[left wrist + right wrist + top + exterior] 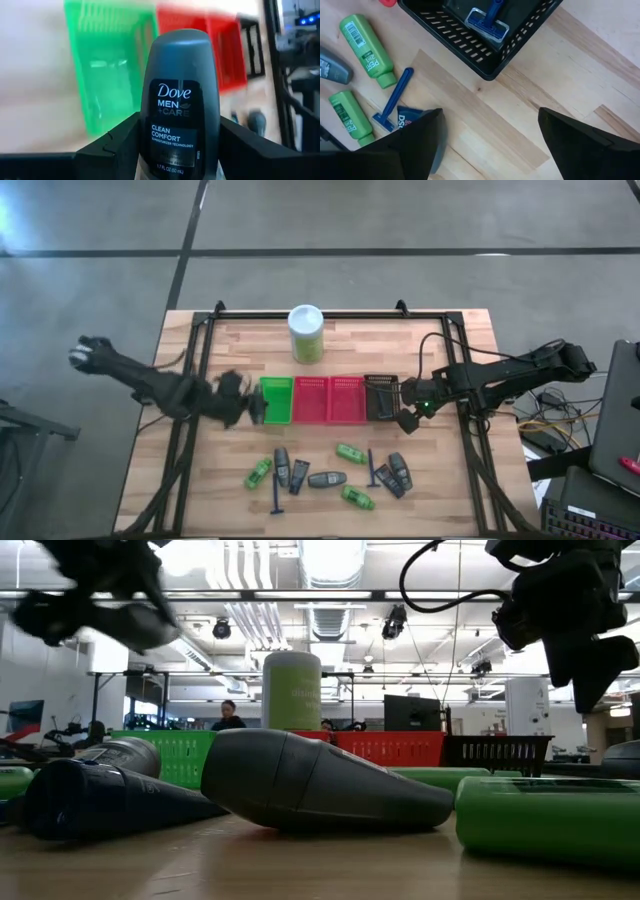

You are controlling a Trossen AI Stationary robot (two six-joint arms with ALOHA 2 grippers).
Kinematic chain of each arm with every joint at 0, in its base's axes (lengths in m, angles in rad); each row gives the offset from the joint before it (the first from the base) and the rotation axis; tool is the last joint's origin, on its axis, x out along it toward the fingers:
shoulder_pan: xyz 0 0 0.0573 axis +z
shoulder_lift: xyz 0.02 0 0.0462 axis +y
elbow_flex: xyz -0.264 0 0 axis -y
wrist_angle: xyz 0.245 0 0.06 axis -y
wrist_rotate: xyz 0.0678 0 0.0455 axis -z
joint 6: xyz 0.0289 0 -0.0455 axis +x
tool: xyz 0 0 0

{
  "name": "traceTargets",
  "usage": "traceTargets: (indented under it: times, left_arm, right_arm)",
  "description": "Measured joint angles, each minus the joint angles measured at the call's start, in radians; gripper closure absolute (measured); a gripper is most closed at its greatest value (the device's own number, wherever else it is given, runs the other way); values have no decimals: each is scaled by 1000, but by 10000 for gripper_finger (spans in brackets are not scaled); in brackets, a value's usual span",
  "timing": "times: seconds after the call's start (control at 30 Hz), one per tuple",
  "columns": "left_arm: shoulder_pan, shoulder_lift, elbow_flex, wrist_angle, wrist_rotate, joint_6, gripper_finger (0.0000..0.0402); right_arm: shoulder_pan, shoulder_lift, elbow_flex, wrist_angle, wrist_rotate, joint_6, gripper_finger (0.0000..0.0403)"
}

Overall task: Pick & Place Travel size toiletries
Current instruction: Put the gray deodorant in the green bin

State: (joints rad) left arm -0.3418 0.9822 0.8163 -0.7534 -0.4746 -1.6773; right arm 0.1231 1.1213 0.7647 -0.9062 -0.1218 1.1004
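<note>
Left gripper clamped on a dark grey Dove bottle, hovering just beside the green basket, the arm and black frame rails between it and the table's left edge. Ahead of it, two red baskets in a row, then the black basket with a blue razor inside. Right gripper just past that basket's corner, fingers spread wide, nothing held, clear planks between them. Beside it, loose toiletries: green bottles, another razor. Tall canister farther back.
</note>
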Motion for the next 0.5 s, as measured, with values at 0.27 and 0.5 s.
traceTargets:
  times: [0.27,0.5]
  left_arm:
    - [356,104,20,20,286,376,186]
    - [360,238,31,50,316,421,186]
  right_arm:
    - [-6,0,0,1,12,4,102]
    - [-6,0,0,0,21,23,110]
